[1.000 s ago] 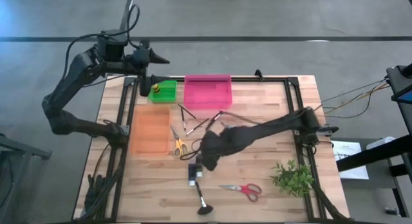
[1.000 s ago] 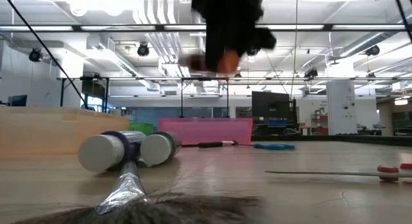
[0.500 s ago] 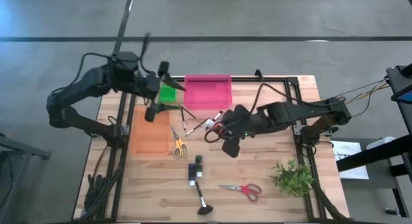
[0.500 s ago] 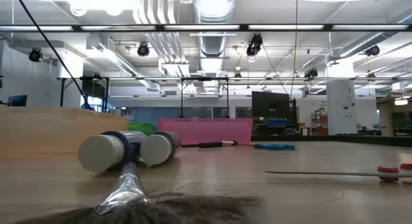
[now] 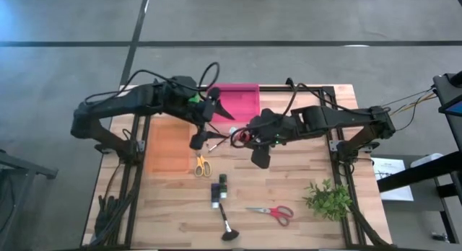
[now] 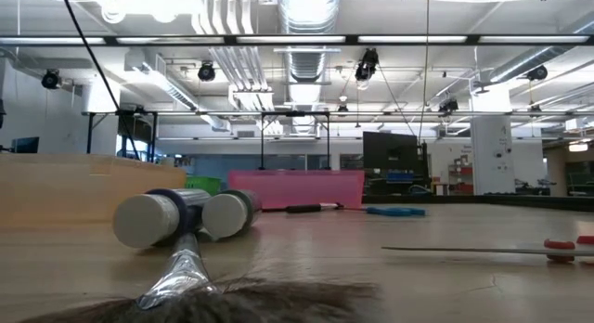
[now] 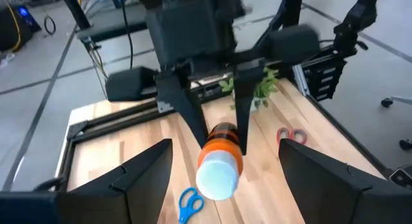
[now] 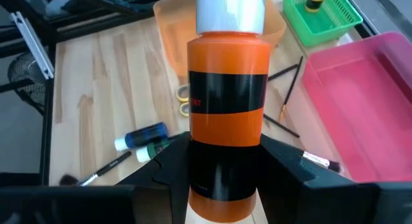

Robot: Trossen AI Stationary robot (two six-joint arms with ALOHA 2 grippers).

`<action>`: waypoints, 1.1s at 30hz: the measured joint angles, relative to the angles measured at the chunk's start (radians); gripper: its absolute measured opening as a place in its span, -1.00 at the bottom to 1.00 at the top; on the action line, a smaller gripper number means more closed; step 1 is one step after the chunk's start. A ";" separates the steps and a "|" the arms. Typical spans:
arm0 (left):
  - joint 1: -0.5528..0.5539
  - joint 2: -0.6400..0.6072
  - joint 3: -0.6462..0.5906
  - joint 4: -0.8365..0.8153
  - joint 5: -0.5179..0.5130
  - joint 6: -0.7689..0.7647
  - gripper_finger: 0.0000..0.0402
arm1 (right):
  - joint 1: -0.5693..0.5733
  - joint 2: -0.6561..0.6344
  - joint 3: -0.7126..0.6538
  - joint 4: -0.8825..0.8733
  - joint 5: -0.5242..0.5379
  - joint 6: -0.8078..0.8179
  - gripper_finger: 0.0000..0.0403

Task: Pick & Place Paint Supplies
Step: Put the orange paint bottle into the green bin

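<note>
Right gripper is carrying the orange paint bottle at worktop centre.
Fingers are clamping its base; light, rigid, slick plastic. Left gripper, at its 9 o'clock, is gaping empty.

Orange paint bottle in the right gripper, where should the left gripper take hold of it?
Probably grip the orange paint bottle below its white cap, coming from the cap end: the right gripper clamps the base, and the cap points toward the open left gripper.

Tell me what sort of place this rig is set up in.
Probably a large industrial lab or workshop hall: exposed ceiling ducts, strip lights and a monitor show behind the wooden table, and bare concrete floor surrounds it.
</note>
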State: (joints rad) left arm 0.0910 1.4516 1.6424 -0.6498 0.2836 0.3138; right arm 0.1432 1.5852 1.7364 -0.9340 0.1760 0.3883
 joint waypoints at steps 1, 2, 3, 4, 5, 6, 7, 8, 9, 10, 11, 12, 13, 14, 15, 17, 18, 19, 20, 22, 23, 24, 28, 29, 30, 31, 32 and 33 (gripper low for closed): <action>0.000 0.006 0.000 0.001 0.000 0.000 0.45 | 0.000 0.000 0.003 0.000 -0.001 -0.001 -0.33; 0.000 0.013 0.000 0.001 0.000 0.000 0.45 | 0.000 0.000 0.007 0.002 -0.002 -0.003 -0.33; -0.001 0.019 0.000 0.002 0.000 0.000 0.45 | 0.000 0.000 0.010 0.004 -0.002 -0.003 -0.33; -0.001 0.023 0.000 0.001 0.000 0.000 0.45 | 0.000 -0.001 0.011 0.006 -0.002 -0.004 -0.33; -0.001 0.028 0.000 -0.001 0.001 0.001 0.45 | 0.000 -0.001 0.012 0.006 -0.002 -0.004 -0.33; -0.001 0.030 0.000 -0.001 0.001 0.003 0.45 | 0.000 -0.001 0.014 0.005 -0.002 -0.005 -0.33; -0.001 0.033 0.000 -0.002 0.001 0.003 0.45 | 0.000 -0.001 0.017 0.005 -0.002 -0.008 -0.33; -0.001 0.035 0.000 -0.002 0.000 0.003 0.45 | 0.000 0.000 0.020 0.005 -0.002 -0.010 -0.33; 0.000 0.037 0.001 -0.002 0.000 0.003 0.45 | 0.000 0.000 0.023 0.007 -0.002 -0.014 -0.33; 0.000 0.038 0.001 -0.001 0.000 0.003 0.45 | 0.000 -0.001 0.026 0.009 -0.001 -0.019 -0.33; 0.000 0.038 0.001 -0.002 -0.001 0.003 0.45 | 0.000 -0.001 0.028 0.012 -0.001 -0.022 -0.33; 0.000 0.039 0.001 -0.002 -0.002 0.003 0.45 | 0.000 -0.002 0.028 0.012 -0.001 -0.022 -0.33; -0.001 0.039 0.001 -0.002 -0.003 0.003 0.45 | 0.000 -0.001 0.029 0.012 -0.001 -0.023 -0.33; 0.000 0.039 0.001 -0.001 -0.003 0.003 0.45 | 0.000 -0.001 0.029 0.011 -0.001 -0.024 -0.33; 0.000 0.039 0.001 -0.001 -0.004 0.003 0.45 | 0.000 -0.001 0.029 0.010 -0.001 -0.026 -0.33; 0.000 0.039 0.001 0.000 -0.005 0.003 0.44 | 0.000 -0.001 0.030 0.012 -0.001 -0.027 -0.33; 0.000 0.039 0.001 0.000 -0.007 0.002 0.43 | 0.000 -0.001 0.031 0.012 -0.001 -0.027 -0.33; 0.000 0.039 0.001 0.000 -0.007 0.000 0.41 | 0.000 -0.001 0.031 0.012 -0.001 -0.029 -0.33; 0.000 0.039 0.001 0.002 -0.007 0.000 0.39 | 0.000 -0.001 0.031 0.013 -0.001 -0.030 -0.33; 0.000 0.039 0.001 0.004 -0.007 0.000 0.31 | 0.000 0.000 0.031 0.018 -0.001 -0.030 -0.33; 0.000 0.042 0.001 0.004 -0.007 0.000 0.26 | 0.000 0.000 0.031 0.023 -0.001 -0.030 -0.33; 0.000 0.044 0.001 0.004 -0.007 -0.001 0.21 | 0.000 0.000 0.031 0.027 -0.001 -0.030 -0.33; 0.000 0.050 0.001 0.003 -0.007 -0.008 -0.02 | 0.000 0.000 0.031 0.028 0.000 -0.030 -0.33; 0.000 0.051 0.001 0.001 -0.006 -0.008 -0.08 | 0.000 0.000 0.031 0.027 0.002 -0.030 -0.33; 0.000 0.052 0.001 0.001 -0.006 -0.008 -0.15 | 0.000 0.000 0.031 0.027 0.002 -0.030 -0.33; 0.000 0.052 0.001 0.001 -0.003 -0.008 -0.21 | 0.000 0.000 0.031 0.025 0.001 -0.036 -0.33; 0.000 0.052 0.001 -0.001 0.005 -0.009 -0.27 | 0.000 0.000 0.031 0.025 0.001 -0.039 -0.33; 0.000 0.052 0.001 -0.001 0.009 -0.011 -0.33 | 0.001 0.000 0.031 0.025 0.002 -0.043 -0.33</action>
State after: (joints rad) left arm 0.0906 1.5036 1.6436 -0.6510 0.2931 0.3028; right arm 0.1440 1.5848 1.7672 -0.9092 0.1776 0.3449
